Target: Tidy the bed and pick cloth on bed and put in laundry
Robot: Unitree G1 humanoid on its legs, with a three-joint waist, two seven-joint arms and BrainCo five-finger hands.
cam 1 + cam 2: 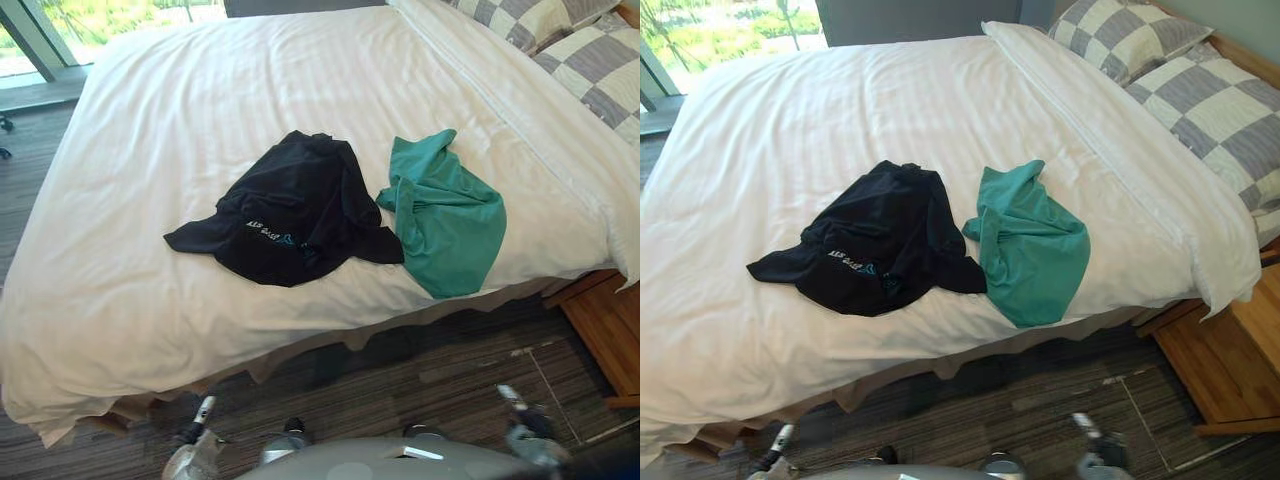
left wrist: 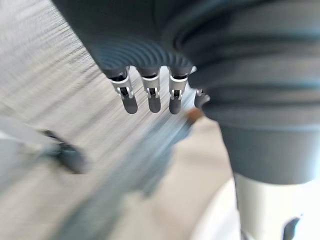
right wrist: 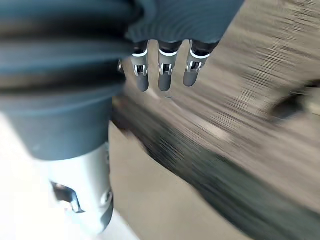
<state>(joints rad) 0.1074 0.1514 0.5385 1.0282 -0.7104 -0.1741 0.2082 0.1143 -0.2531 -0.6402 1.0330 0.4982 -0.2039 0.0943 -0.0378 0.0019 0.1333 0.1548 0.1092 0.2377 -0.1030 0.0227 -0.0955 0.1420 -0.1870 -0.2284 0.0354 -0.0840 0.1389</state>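
White-duvet bed [image 1: 200, 100], as I view it remotely: black cloth [image 1: 290, 210] lies crumpled well ahead of my left hand [image 2: 154, 95]; green cloth [image 1: 450, 215] lies just beside it, well ahead of my right hand [image 3: 165, 75]. Both hands hang released, fingers straight, grasping nothing.

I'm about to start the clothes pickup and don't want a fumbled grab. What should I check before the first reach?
1. Left hand empty, fingers straight: ok.
2. Right hand empty, fingers straight: ok.
3. Hands raised to bed height: not ok, both hang below the bed edge.
4. Black shirt uncovered on the white duvet: ok.
5. Teal cloth clear of the black shirt: cannot tell, their edges seem to meet.
6. Laundry drop spot known: cannot tell.
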